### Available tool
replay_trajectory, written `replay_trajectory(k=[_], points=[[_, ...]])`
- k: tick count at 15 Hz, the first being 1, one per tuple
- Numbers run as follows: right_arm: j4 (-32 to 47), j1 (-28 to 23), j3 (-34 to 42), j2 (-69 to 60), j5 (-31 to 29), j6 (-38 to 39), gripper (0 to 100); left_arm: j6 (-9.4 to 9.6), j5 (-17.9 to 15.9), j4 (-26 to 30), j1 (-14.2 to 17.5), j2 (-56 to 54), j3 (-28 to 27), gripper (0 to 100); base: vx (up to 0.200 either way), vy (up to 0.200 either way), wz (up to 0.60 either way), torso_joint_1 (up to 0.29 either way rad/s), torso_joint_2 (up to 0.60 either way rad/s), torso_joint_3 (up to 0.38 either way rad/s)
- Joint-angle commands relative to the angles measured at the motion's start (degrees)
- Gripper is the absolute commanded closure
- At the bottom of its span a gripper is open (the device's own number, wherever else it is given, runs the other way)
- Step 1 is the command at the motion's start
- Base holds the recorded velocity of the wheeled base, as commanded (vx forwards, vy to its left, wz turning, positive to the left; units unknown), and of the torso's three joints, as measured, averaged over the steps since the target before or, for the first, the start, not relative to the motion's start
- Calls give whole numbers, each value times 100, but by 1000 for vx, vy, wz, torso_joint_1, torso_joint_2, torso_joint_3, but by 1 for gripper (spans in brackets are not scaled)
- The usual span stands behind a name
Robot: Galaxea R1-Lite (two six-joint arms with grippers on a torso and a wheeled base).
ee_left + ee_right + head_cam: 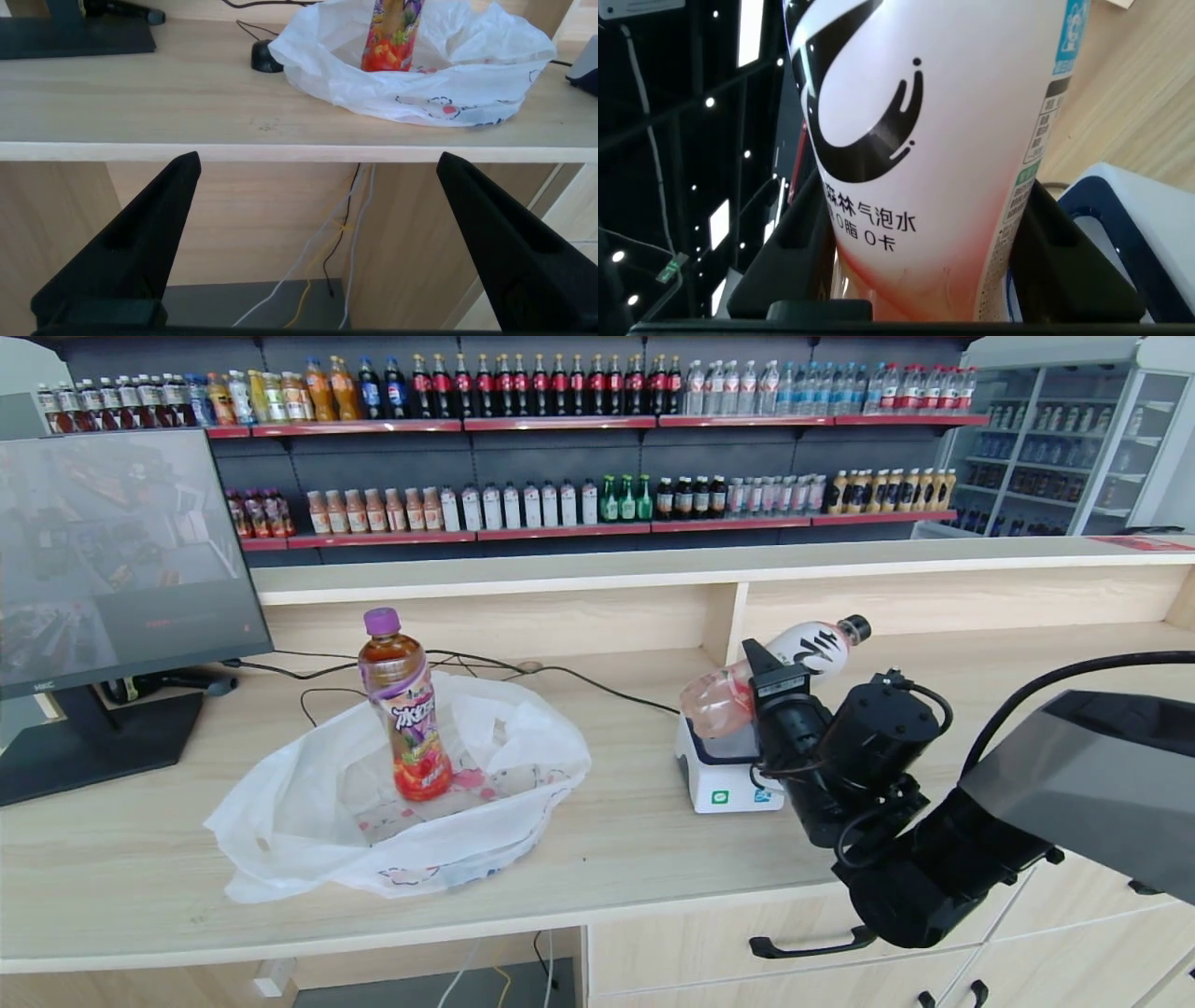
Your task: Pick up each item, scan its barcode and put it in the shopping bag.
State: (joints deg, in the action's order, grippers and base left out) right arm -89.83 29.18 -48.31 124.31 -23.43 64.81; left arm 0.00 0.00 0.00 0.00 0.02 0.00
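Standing in shopping bag, purple-capped bottle; right tool clamped round white-labelled bottle; left tool agape.

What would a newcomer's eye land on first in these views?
The right gripper stands out first: it is clamped on a white-labelled bottle, held tilted just above the white scanner on the right of the counter. Next comes the purple-capped bottle, standing upright inside the open white shopping bag left of the scanner.

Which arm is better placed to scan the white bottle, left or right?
Right. The right gripper grips the white bottle directly over the scanner; the left gripper is open, just off the counter's front edge.
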Motion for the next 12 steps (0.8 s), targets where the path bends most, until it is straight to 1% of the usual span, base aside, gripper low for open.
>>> replay_trajectory(k=[1, 4, 6, 9, 10, 11, 12], points=[[-17, 26, 67, -214, -4, -3, 100, 0, 0, 0, 0, -2, 0, 0, 0, 0, 0, 0, 0, 0], [-17, 254, 191, -583, -4, -214, 100, 0, 0, 0, 0, -2, 0, 0, 0, 0, 0, 0, 0, 0], [-17, 536, 191, -785, -4, -486, 100, 0, 0, 0, 0, -2, 0, 0, 0, 0, 0, 0, 0, 0], [-17, 843, 208, -1119, -4, -1110, 100, 0, 0, 0, 0, -2, 0, 0, 0, 0, 0, 0, 0, 0], [-17, 931, 226, -1198, -4, -1392, 100, 0, 0, 0, 0, -2, 0, 0, 0, 0, 0, 0, 0, 0], [-17, 1010, 217, -1269, -4, -1831, 100, 0, 0, 0, 0, -2, 0, 0, 0, 0, 0, 0, 0, 0], [-17, 1089, 199, -1321, -4, -2051, 100, 0, 0, 0, 0, -2, 0, 0, 0, 0, 0, 0, 0, 0]])
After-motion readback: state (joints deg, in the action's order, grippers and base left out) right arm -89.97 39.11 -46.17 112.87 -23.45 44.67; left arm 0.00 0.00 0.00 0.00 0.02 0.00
